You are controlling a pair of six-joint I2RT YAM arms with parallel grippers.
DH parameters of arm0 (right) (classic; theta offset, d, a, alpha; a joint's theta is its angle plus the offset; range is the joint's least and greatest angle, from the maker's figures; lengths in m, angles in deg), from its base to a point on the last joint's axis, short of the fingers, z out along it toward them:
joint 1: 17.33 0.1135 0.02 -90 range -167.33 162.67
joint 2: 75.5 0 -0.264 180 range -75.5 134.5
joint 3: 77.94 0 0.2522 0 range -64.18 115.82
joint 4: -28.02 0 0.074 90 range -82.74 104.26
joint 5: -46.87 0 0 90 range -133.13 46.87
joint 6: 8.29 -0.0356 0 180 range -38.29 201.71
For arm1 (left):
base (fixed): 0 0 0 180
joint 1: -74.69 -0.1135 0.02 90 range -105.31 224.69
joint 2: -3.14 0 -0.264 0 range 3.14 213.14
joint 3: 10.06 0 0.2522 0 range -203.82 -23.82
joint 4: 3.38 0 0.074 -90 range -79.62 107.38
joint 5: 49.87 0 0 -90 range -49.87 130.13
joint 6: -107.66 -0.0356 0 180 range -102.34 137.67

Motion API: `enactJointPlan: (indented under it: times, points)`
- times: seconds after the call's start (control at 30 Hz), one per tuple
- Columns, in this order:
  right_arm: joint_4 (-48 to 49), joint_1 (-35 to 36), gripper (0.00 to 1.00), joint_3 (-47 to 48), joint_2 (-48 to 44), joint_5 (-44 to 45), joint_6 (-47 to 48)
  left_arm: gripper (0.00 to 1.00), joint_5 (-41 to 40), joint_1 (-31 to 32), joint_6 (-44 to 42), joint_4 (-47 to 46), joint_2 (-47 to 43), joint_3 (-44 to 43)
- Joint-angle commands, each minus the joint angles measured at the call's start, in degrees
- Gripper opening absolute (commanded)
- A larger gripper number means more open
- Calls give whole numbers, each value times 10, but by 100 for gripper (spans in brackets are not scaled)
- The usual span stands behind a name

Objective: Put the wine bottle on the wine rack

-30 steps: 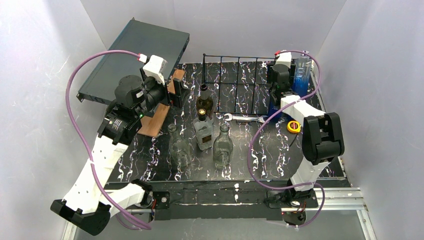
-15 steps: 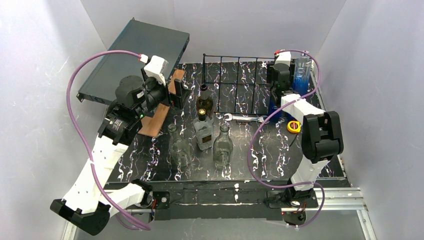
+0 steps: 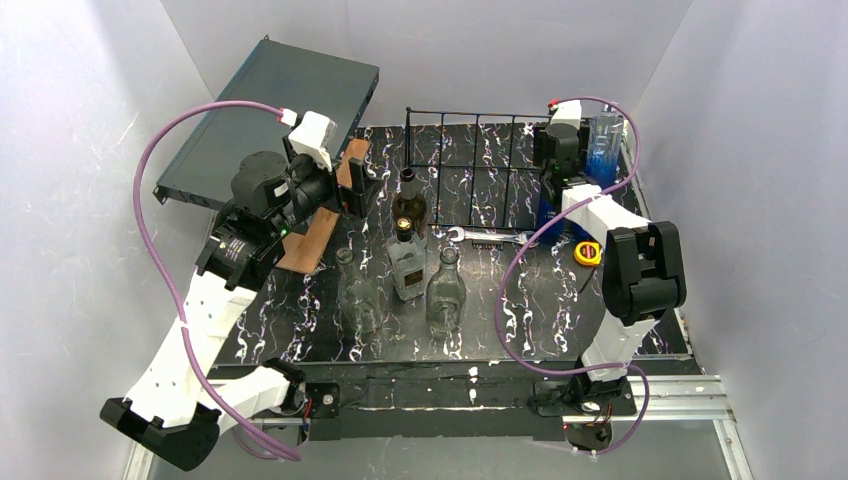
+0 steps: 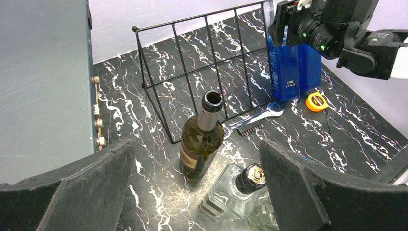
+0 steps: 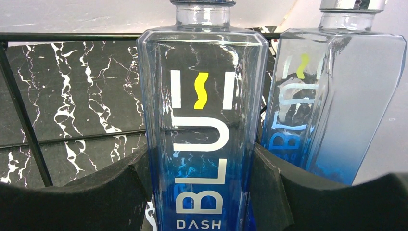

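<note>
Wine bottle (image 4: 199, 144) stands upright before wine rack (image 3: 478, 150) edge.

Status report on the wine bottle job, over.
Left gripper open, short of the upright wine bottle. Right gripper shut on blue bottle at wine rack's end. Square clear bottle crowds wine bottle.

Pale, faintly lilac walls close the space on three sides: the left wall (image 3: 70, 200) stands well out from the left gripper (image 3: 358, 180), the back wall (image 3: 450, 50) rises beyond both grippers, and the right wall (image 3: 760, 200) stands near the right gripper (image 3: 561, 148). They are scuffed with fine white scratches and take a soft, even light. Beneath both grippers spreads a black tabletop (image 3: 300, 320) veined with white like marble, and a bare aluminium rail (image 3: 680, 395) runs along its near edge.
</note>
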Motion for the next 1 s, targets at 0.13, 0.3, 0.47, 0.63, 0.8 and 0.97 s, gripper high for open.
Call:
enactJointPlan:
  times: [0.13, 0.3, 0.47, 0.63, 0.8, 0.97]
  points:
    - [-55, -1, 73, 19, -2, 2, -19, 99, -6, 5, -8, -1, -13, -13]
    - [-70, 0, 84, 21, -11, 16, -25, 99, -4, 6, -7, -2, -14, -14]
    - [-82, 0, 89, 23, -26, 22, -26, 99, -5, 8, -7, -2, -16, -13]
    - [-100, 1, 89, 16, -43, 14, -39, 99, -5, 8, -7, -3, -17, -13]
    - [-115, 4, 90, 2, -63, 19, -52, 99, -4, 9, -6, -4, -18, -12]
    - [-126, 11, 90, -21, -90, 33, -66, 99, -4, 9, -6, -4, -19, -12]
